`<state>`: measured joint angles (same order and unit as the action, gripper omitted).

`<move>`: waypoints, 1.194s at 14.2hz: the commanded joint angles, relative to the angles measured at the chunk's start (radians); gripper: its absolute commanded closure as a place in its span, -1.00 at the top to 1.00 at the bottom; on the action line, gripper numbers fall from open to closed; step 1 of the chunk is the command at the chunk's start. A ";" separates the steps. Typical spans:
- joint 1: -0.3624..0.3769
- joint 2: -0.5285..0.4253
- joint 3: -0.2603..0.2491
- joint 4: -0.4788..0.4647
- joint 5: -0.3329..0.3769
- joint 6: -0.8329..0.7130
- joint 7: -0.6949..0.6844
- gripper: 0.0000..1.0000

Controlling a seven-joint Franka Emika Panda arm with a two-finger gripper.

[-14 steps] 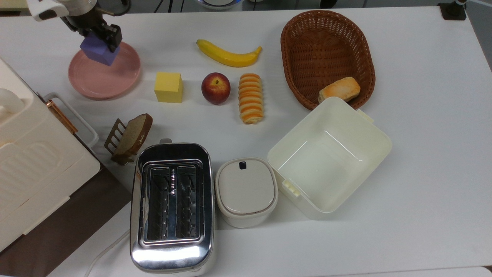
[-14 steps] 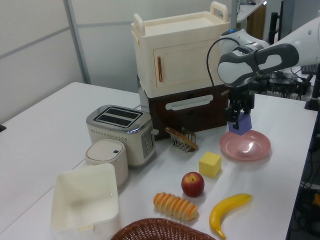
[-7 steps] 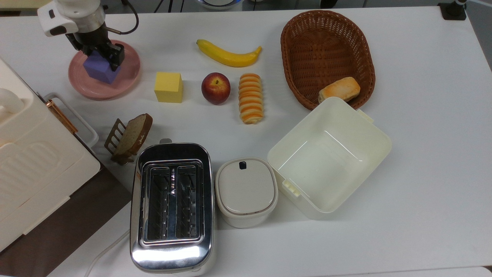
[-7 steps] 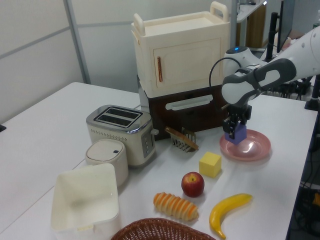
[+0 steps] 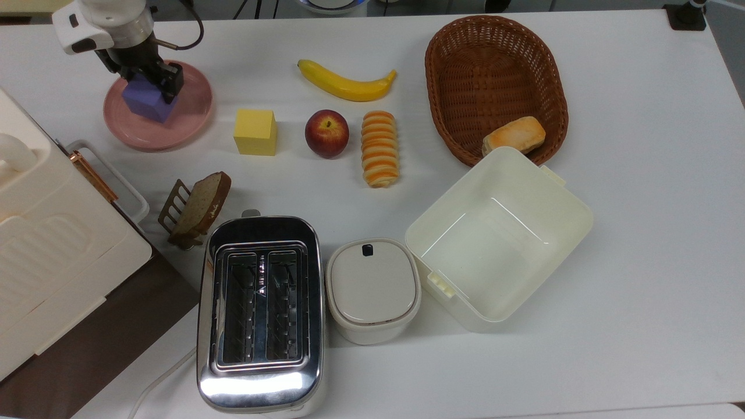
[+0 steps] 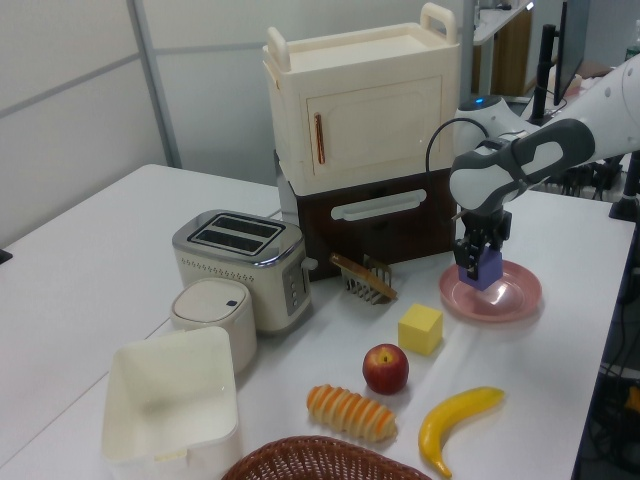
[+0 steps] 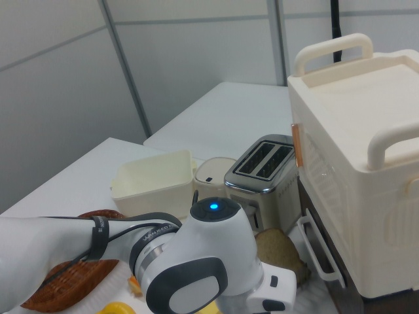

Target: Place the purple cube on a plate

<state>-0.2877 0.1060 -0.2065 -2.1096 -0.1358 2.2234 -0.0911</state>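
the round pale pink shallow plate (image 5: 192, 119) lies directly beneath the claw (image 5: 148, 81), its far edge toward the top view's top. the small matte violet-blue cube (image 5: 145, 102) sits between the claw's fingers, clenched on two opposite faces, low over or resting on the plate; contact cannot be confirmed. judged light and rigid, with plain flat faces: hold on parallel sides, mid-height, to prevent twisting.

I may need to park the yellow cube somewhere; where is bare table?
Widest bare table is at the top view's right, past the basket and the tub. Another strip runs along the top view's bottom edge. Crowded: the row of yellow cube, apple and roll.
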 commanded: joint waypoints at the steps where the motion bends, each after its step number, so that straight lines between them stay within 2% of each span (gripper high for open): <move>1: 0.008 -0.019 -0.005 -0.024 -0.019 0.022 -0.004 1.00; 6: 0.019 -0.026 -0.002 -0.017 -0.018 -0.013 -0.010 1.00; 8: 0.030 -0.046 0.010 0.032 -0.011 -0.068 -0.001 1.00; 10: 0.036 -0.077 0.051 0.123 -0.002 -0.192 -0.009 1.00; 12: 0.032 -0.092 0.116 0.245 0.045 -0.331 0.002 1.00; 15: 0.039 -0.094 0.176 0.365 0.084 -0.473 0.011 1.00; 17: 0.045 -0.094 0.245 0.417 0.096 -0.539 0.101 1.00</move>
<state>-0.2555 0.0044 -0.0233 -1.7596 -0.0633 1.7656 -0.0832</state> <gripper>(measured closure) 0.000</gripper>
